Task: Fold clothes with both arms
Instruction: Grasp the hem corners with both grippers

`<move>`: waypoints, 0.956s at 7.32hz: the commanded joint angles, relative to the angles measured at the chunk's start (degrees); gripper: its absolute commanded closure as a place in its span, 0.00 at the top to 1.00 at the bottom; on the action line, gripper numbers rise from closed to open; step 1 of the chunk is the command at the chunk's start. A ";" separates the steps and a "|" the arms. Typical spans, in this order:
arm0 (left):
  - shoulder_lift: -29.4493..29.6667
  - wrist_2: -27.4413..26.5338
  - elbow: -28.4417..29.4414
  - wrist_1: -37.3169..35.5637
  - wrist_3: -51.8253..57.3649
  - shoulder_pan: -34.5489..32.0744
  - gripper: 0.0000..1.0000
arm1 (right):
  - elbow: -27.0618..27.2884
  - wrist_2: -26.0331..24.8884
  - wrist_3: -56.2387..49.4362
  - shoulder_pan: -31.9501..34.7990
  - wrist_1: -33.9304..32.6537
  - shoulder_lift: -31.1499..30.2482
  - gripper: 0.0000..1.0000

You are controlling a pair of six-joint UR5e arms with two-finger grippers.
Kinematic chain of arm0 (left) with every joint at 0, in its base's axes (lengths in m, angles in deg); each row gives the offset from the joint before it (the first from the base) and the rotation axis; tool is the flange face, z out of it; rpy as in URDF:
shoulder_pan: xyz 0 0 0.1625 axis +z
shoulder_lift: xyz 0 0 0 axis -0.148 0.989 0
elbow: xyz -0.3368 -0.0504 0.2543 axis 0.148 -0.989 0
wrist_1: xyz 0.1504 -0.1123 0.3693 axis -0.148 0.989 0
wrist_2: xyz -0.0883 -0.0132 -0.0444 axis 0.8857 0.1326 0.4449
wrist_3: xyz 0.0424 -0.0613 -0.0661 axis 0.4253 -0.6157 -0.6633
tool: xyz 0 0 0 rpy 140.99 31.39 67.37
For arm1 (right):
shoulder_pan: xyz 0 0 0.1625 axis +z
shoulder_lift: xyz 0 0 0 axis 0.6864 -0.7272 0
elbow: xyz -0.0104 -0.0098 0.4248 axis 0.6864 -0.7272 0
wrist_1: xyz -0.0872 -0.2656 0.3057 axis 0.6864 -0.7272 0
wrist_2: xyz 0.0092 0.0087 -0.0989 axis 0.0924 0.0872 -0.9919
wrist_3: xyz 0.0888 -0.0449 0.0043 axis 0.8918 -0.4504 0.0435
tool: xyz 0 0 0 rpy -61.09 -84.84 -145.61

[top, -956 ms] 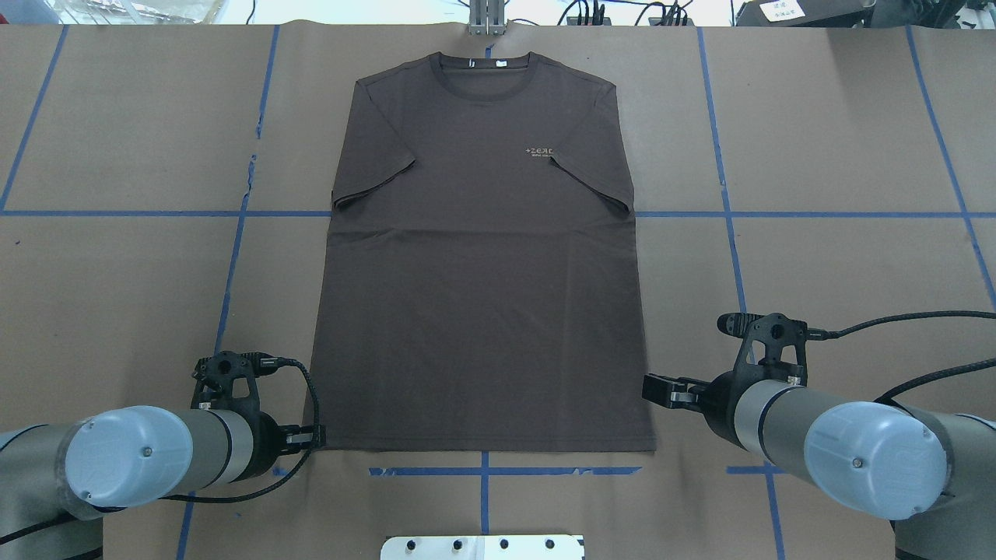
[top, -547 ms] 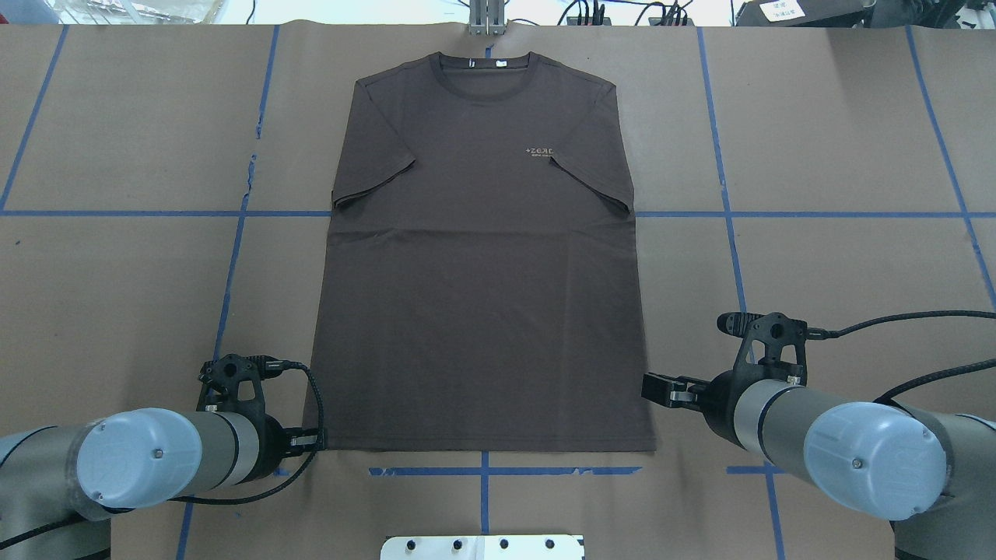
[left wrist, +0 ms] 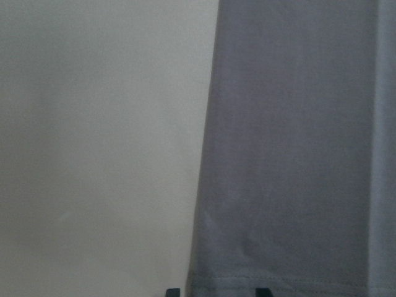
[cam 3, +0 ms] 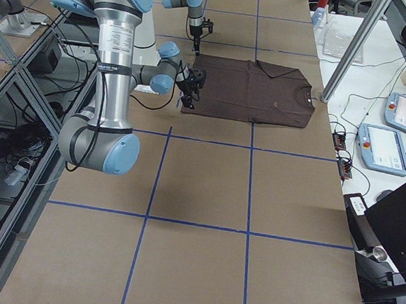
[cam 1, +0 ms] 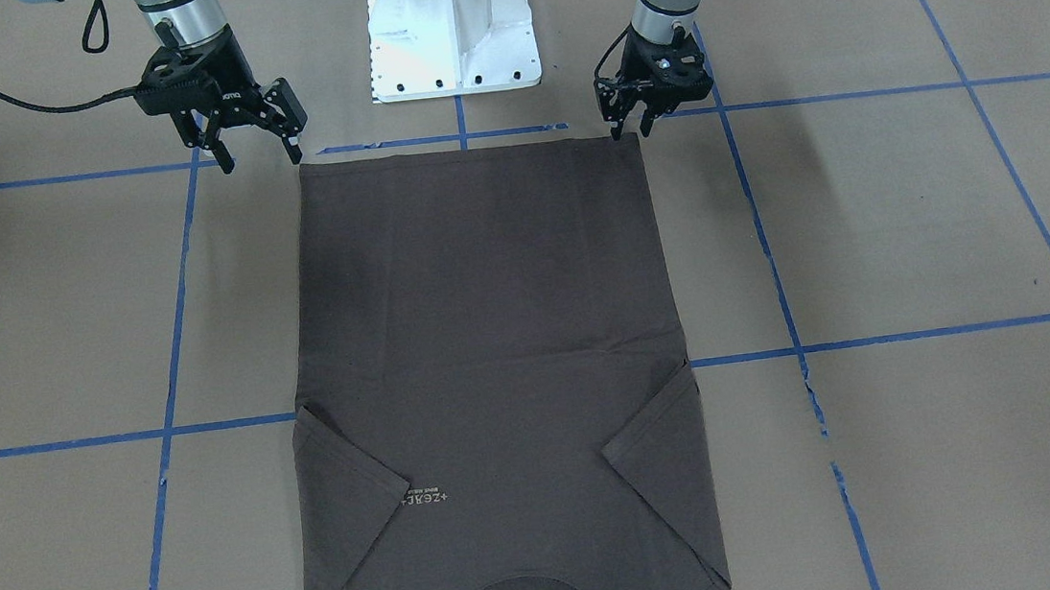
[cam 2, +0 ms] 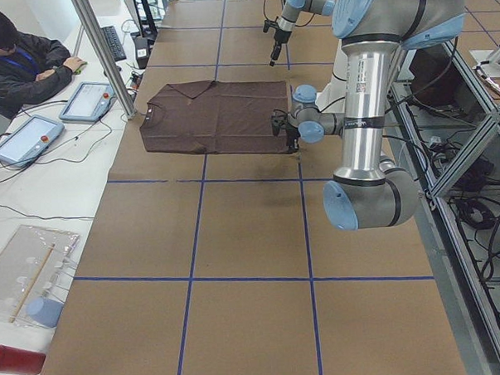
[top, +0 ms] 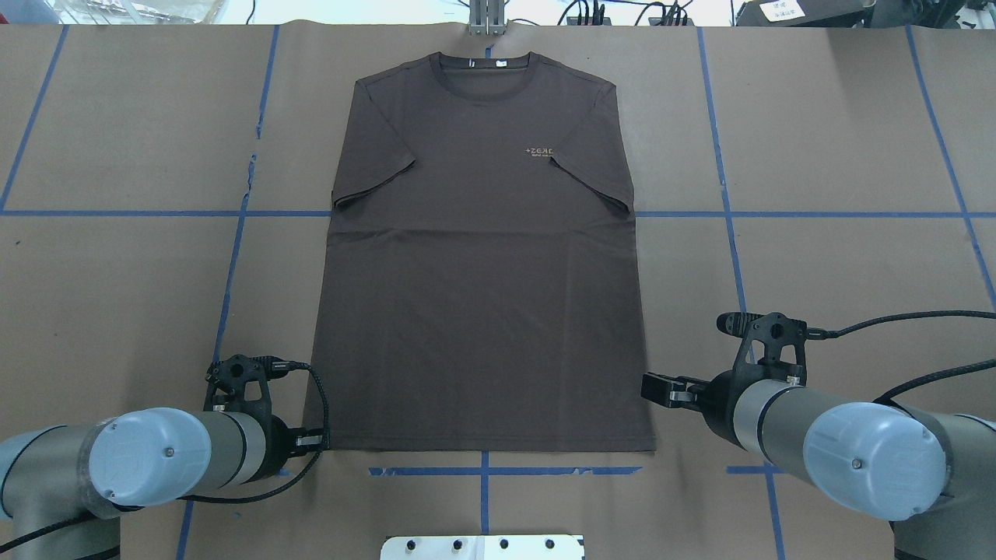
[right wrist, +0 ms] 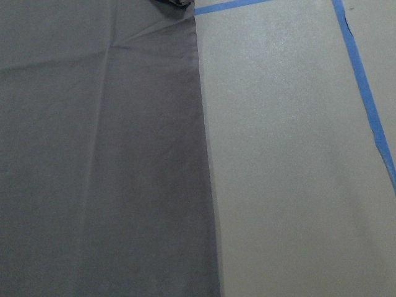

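**Left side.** Left arm [top: 148,465] is reaching in low from the near left corner of the table [top: 117,295], its silver-grey tube and light blue joint cap lying close to level. Left gripper [top: 314,442] is pointing at the near left corner of the hem. The wrist view is showing two black fingertips [left wrist: 172,292] parted to a moderate gap and straddling that stitched corner without closing on it. Whether they are touching the cloth cannot be told.

**Centre.** T-shirt [top: 482,295] is lying flat and front up in the middle of the table, neck at the far edge and hem nearest the robot. The fabric is reading as a dark brown, matt knit, smooth apart from a few faint creases across the chest. Both short sleeves are lying folded inward over the body. The collar [cam 1: 524,588] is showing as a ribbed round band. A small pale logo [top: 539,151] is sitting on the chest. The table is wearing brown paper crossed by blue tape lines [top: 233,272].

**Right side.** Right arm [top: 856,447] is coming in from the near right corner. Right gripper [cam 1: 259,150] is hanging just outside the near right hem corner, fingers spread wide and holding nothing
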 commanded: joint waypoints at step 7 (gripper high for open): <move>0.37 0.05 0.86 0.06 0.00 0.00 0.07 | 0.00 0.00 0.00 0.04 0.00 0.01 0.99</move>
